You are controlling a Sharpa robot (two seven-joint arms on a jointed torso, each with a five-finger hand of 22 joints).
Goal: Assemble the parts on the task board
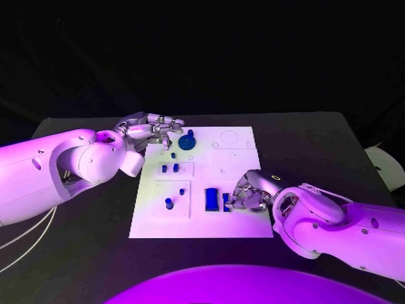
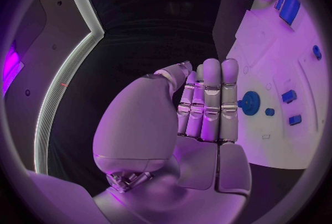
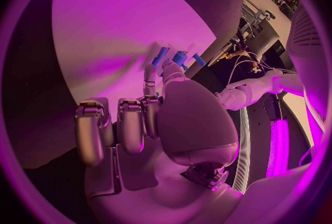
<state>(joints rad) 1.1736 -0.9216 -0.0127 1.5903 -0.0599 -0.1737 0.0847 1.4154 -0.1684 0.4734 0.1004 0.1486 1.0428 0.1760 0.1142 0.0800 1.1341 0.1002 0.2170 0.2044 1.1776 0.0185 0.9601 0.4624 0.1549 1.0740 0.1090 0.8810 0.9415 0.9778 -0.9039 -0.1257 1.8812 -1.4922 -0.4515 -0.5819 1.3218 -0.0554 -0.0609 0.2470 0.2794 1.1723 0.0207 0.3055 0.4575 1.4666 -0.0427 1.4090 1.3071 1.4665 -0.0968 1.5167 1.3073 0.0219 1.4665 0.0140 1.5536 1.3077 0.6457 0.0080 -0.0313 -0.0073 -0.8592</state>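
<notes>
The board [image 1: 216, 221] lies flat in the middle of the bench [image 1: 321, 145], with blue parts scattered over it. A tall block [image 1: 211, 199] stands near the board's near edge, and just to its right a smaller part [image 1: 226, 201] sits against the fingers [image 1: 240, 201] of the right hand [image 1: 254, 192]. From the right wrist, the fingertips look to be touching or pinching a small blue piece [image 3: 179, 58], with two more beside it; whether it is truly gripped I cannot tell. The other fingers on that hand are curled in.

At the far left of the board stands a gear [image 1: 186, 142]. The left hand [image 1: 148, 130] hovers just beside it, holding nothing, fingers straight and pressed together in its wrist view, with the gear [image 2: 250, 103] just to the right of the fingers.

The risk, I'd say, is on the right: a loose hold there could tip the small part, or a sideways push could knock the tall block over. The left hand sits so near the gear that a careless sweep might shove it off its post, or nudge the small pegs [image 1: 169, 168] nearby.
</notes>
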